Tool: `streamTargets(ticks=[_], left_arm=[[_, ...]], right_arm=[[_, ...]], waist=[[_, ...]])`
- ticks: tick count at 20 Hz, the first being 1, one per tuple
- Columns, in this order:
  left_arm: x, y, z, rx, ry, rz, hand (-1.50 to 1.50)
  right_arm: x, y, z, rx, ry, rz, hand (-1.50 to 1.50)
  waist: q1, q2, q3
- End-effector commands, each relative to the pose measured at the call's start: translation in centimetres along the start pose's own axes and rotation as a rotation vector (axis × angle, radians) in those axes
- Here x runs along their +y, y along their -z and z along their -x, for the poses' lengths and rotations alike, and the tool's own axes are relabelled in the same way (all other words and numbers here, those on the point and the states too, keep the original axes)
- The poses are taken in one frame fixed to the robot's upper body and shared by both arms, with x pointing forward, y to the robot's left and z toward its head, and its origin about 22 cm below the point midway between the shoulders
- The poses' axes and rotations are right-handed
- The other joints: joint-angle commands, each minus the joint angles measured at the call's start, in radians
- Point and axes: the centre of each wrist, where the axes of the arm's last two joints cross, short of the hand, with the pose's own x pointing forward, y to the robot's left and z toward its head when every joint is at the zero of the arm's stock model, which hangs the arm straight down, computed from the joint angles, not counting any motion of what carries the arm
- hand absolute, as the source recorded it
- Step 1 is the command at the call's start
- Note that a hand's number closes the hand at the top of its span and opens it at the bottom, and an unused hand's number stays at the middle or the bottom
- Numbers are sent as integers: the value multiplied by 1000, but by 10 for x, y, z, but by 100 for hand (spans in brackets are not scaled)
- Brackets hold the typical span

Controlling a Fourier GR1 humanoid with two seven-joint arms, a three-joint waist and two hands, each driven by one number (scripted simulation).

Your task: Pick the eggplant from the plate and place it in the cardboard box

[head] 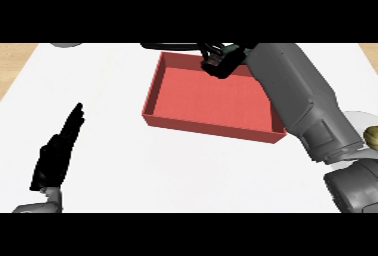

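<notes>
1. Upper centre of the frame: a red, open-topped box (214,95), shallow and four-sided, sits on the white counter (170,165). It is skewed, its near wall running from middle left down toward lower right.
2. Right hand (220,59): black, at the box's far right corner, above the rim. Its fingers are curled downward. Part of the dark green eggplant shows at them.
3. Right forearm (303,100): grey, running diagonally from the lower right of the frame up to the hand, covering the box's right wall and the counter beside it.
4. Eggplant: only partly visible, at the right hand's fingers, so neither its long axis nor its pointing direction can be stated.
5. Plate (363,120): a pale round edge shows at the right margin, mostly hidden behind the forearm. A small olive-brown item (371,136) lies at its lower part, cut by the frame edge; its identity cannot be told.
6. Left hand (57,150): at the lower left, well apart from the box, fingers straight and pointing toward the top of the frame, holding nothing.
7. Open room: bare white counter lies between the left hand and the box, and along the box's near wall. Wood-coloured strips (15,65) border the counter at the upper left and upper right corners.
</notes>
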Motion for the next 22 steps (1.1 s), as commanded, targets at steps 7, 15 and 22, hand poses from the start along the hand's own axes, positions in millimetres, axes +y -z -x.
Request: streamTargets(ticks=[7,15,22], left_arm=[[-1,7,7,2,8,4,0],[-2,2,-6,-20,13,6,0],[-8,-2,0,-31,3,28,0]], right_arm=[[67,19,4,81,94,-45,-150],[48,20,2,60,431,248,-150],[1,-31,34,76,701,420,-150]], waist=[[5,6,0],[11,6,1],[38,21,1]])
